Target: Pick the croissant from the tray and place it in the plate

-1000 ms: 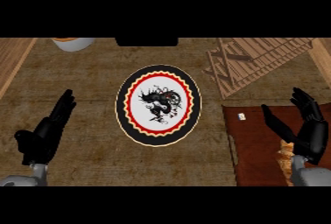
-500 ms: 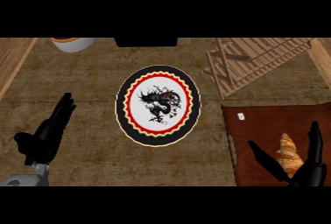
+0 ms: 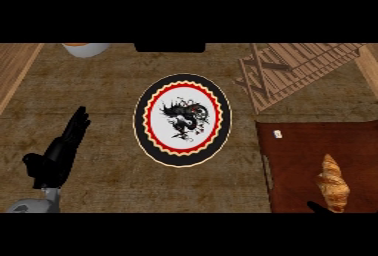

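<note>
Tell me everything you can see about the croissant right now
The croissant is golden brown with ridged, flaky-looking segments, tapering to a point at its far end. It lies flat and lengthwise, pointing away from the robot, on the dark reddish-brown tray at the lower right, well apart from the plate. It looks whole. A black fingertip of the right hand shows at the view's lower edge by its near end; whether it touches the croissant cannot be told.

kitchen | mottled brown stone-like worktop (image 3: pixel 111 100) | decorated round plate (image 3: pixel 182 120) at centre | croissant (image 3: pixel 333 183) lying on dark brown tray (image 3: pixel 295 165) at right | slatted wooden rack (image 3: pixel 303 70) at upper right | rim of a pale bowl (image 3: pixel 86 49) at top edge
</note>
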You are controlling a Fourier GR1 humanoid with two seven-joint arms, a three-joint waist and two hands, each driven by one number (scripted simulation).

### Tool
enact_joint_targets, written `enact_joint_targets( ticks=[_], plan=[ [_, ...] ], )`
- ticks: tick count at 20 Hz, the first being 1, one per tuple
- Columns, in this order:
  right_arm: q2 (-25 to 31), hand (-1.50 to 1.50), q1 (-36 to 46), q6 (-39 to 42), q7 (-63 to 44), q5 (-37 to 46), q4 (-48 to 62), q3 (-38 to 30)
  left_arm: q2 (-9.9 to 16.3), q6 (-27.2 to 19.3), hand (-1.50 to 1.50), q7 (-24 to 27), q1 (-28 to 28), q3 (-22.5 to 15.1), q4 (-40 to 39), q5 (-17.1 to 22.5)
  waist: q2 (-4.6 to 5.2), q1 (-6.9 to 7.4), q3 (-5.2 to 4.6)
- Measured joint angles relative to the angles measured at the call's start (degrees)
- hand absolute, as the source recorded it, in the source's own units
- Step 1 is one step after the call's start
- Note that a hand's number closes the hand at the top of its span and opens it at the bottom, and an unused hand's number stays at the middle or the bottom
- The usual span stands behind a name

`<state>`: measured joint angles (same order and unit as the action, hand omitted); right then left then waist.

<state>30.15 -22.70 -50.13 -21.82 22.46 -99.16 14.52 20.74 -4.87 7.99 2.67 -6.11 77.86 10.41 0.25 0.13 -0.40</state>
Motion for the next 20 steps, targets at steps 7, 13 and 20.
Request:
enact_joint_targets(
  ticks=[7,13,20],
  plan=[
    [4.2,-1.50,1.6,13.3,-22.6,7.3,-8.4,1.1,-0.6,0.5,0.00,-0.6,0.7,0.6,-0.1,-0.1,-0.10,0.11,0.19],
    [3.8,-1.50,3.0,21.6,-32.7,10.7,-11.9,0.7,-1.5,1.4,0.00,1.1,1.8,1.9,-3.3,-1.2,-0.20,-0.19,0.29],
    [1.1,-1.50,6.5,27.6,-35.6,11.5,-7.4,0.7,-2.1,2.5,0.00,0.3,1.8,2.9,-2.9,-2.0,-0.23,-0.07,0.37]
  ],
)
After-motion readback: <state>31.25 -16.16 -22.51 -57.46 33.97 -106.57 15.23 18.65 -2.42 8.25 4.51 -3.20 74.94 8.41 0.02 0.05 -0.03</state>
